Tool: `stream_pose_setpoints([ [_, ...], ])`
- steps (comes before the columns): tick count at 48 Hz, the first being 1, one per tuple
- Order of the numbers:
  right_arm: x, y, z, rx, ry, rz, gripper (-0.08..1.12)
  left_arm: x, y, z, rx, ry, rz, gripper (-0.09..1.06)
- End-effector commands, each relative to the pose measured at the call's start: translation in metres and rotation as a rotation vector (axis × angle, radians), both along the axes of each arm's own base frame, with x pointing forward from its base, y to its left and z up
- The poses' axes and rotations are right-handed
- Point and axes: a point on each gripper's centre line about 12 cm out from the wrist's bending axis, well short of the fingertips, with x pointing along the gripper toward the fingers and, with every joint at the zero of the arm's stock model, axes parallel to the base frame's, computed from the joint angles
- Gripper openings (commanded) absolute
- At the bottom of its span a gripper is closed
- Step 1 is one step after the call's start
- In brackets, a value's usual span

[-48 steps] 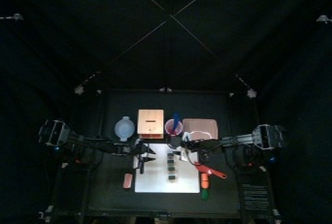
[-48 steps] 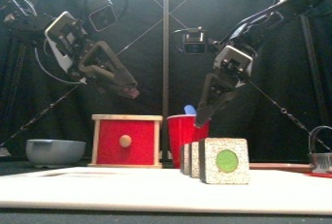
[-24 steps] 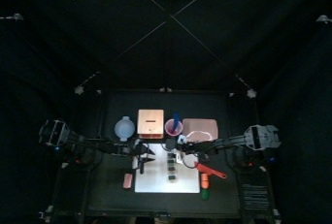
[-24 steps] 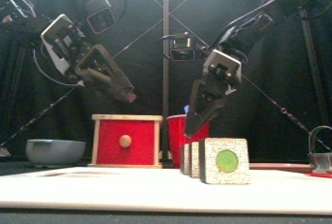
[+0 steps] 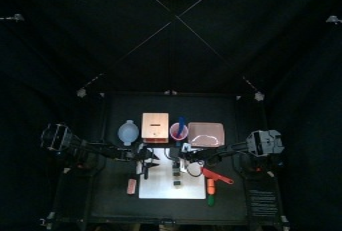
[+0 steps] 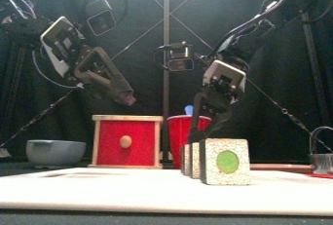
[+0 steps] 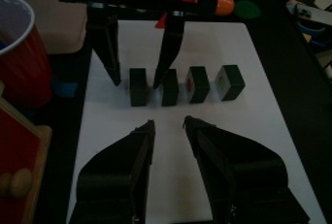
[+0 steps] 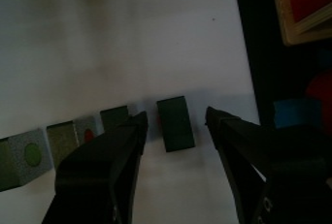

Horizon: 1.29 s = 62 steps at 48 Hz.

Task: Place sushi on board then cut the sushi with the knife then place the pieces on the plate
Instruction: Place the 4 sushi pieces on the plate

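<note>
Four dark green toy sushi blocks (image 7: 199,83) stand in a row on the white rectangular cutting board (image 7: 273,121), with the left gripper (image 7: 169,124) and right gripper (image 8: 176,119) hovering above, both with jaws apart.

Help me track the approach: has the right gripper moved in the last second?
Yes. In the front view the black right gripper has dropped and shifted left, toward the fixed red plastic cup.

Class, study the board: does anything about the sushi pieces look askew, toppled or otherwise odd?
Nothing stands out. The four dark green sushi blocks all stand upright in one row on the white cutting board, with small gaps between them; none has tipped or slid off.
</note>
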Motion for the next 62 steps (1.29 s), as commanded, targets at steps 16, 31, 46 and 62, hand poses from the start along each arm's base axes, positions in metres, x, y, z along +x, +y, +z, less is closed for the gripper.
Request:
stream_pose_setpoints([
  [16, 0.003, -0.003, 0.008, 0.0, -0.02, -0.008, 0.62, 0.005, 0.0, 0.003, -0.007, -0.013, 0.007, 0.73],
  [31, -0.032, -0.029, 0.055, -0.014, -0.059, -0.1, 0.62, 0.006, 0.0, 0.003, -0.003, -0.013, 0.007, 0.73],
  [46, -0.084, -0.075, 0.063, -0.019, 0.029, -0.285, 0.62, 0.007, 0.002, 0.004, -0.004, -0.016, 0.011, 0.73],
  [62, -0.099, -0.125, 0.028, 0.035, 0.114, -0.472, 0.65, 0.007, 0.002, 0.005, -0.005, -0.018, 0.012, 0.73],
])
